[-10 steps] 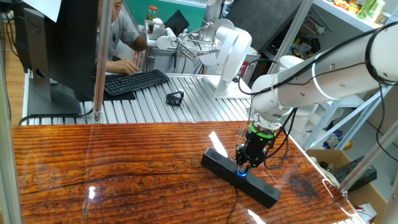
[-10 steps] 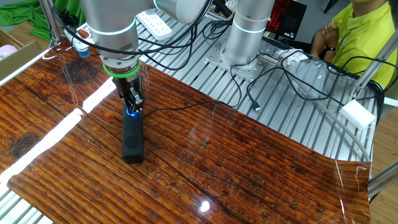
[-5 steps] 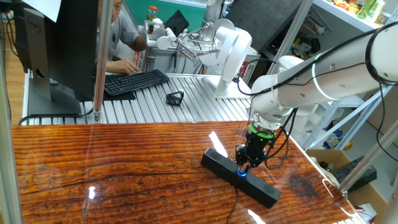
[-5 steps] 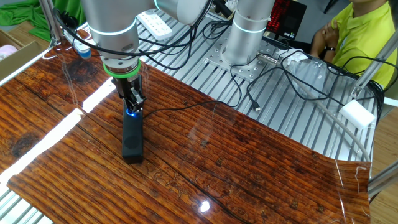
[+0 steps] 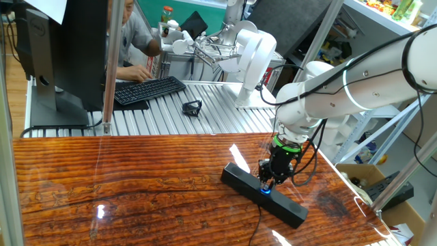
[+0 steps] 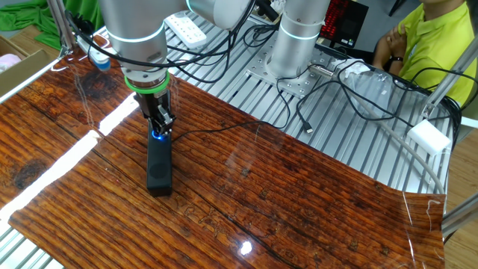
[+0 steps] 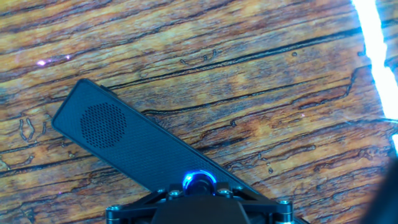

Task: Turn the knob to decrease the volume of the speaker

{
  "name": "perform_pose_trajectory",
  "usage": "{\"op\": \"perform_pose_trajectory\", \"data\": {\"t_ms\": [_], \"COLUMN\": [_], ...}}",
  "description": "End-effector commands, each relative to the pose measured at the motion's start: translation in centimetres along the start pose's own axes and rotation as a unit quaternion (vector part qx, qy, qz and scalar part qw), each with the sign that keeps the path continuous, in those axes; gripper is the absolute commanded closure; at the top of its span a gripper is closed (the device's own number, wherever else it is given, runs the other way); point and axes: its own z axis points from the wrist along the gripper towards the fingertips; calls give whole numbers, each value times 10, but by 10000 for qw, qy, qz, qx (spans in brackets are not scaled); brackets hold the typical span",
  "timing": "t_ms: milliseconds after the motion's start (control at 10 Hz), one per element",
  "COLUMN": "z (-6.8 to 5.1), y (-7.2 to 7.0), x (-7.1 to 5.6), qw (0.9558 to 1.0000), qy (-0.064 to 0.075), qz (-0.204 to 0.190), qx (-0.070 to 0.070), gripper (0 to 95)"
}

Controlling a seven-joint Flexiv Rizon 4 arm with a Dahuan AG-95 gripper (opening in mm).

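The speaker (image 5: pixel 240 180) is a slim black bar lying diagonally on the wooden table; it also shows in the other fixed view (image 6: pixel 158 170) and the hand view (image 7: pixel 118 140). The knob (image 5: pixel 265 190) glows blue mid-top of the bar, and it shows in the other fixed view (image 6: pixel 157 136) and the hand view (image 7: pixel 199 180). My gripper (image 5: pixel 265 183) points straight down with its fingertips closed around the knob. It also shows in the other fixed view (image 6: pixel 159 129) and the hand view (image 7: pixel 199 188). The fingers hide the upper part of the knob.
A thin black cable (image 6: pixel 216 130) runs from the speaker across the table. Behind the table on a metal bench are a black keyboard (image 5: pixel 147 89), a monitor (image 5: pixel 58 55), a small black object (image 5: pixel 192 107) and a white robot base (image 5: pixel 249 61). A person (image 6: pixel 433 37) sits nearby.
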Motion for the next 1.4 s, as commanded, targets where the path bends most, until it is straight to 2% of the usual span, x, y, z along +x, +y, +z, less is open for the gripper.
{"op": "perform_pose_trajectory", "data": {"t_ms": [100, 800, 1400], "z": [0, 0, 0], "y": [0, 0, 0], "x": [0, 0, 0], "qw": [9999, 9979, 9964], "qy": [-8, 1, -14], "qz": [-129, -641, -844], "qx": [33, 24, 84], "gripper": [950, 950, 950]}}
